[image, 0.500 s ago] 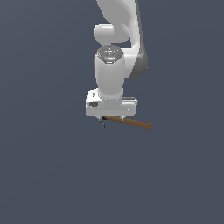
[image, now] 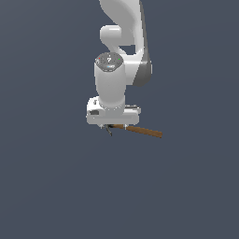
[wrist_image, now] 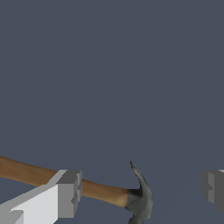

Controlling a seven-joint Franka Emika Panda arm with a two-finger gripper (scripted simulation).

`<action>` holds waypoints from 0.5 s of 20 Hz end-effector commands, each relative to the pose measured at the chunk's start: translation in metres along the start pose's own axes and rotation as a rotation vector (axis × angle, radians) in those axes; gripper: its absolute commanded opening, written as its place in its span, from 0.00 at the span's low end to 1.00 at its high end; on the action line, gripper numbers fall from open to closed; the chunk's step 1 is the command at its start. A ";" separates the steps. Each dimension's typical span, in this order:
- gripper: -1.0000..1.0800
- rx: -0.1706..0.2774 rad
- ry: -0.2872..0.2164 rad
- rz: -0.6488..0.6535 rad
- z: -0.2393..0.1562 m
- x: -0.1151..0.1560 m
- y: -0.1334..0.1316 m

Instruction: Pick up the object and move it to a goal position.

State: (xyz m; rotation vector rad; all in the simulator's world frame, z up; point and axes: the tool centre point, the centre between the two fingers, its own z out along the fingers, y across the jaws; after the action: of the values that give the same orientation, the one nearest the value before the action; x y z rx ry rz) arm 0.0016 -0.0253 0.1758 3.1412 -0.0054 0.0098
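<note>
Simulated scene rather than a real room, flat uniform slate-grey backdrop filling both views, no furniture or walls, smooth render-shaded white robot arm, plainly modelled claw hammer, blocky grey fingertips

Distant exterior, close wrist (shared hammer)

A glossy white robot arm with a grey band at one joint fills the upper centre of the exterior view, against a plain, flat slate blue-grey background with no pattern. Just below it, a hammer shows a warm brown wooden handle and a dark grey-black metal head. In the wrist view, the gripper has white bodywork and mid-grey fingertips, one at the lower left and one at the lower right edge.
</note>
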 end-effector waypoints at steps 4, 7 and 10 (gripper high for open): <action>0.96 0.000 -0.002 0.001 0.002 -0.001 0.004; 0.96 -0.001 -0.002 -0.006 0.003 -0.001 0.003; 0.96 -0.002 -0.003 -0.029 0.005 -0.003 0.002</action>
State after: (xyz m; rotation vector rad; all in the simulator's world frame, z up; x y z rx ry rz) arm -0.0002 -0.0279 0.1718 3.1397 0.0231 0.0063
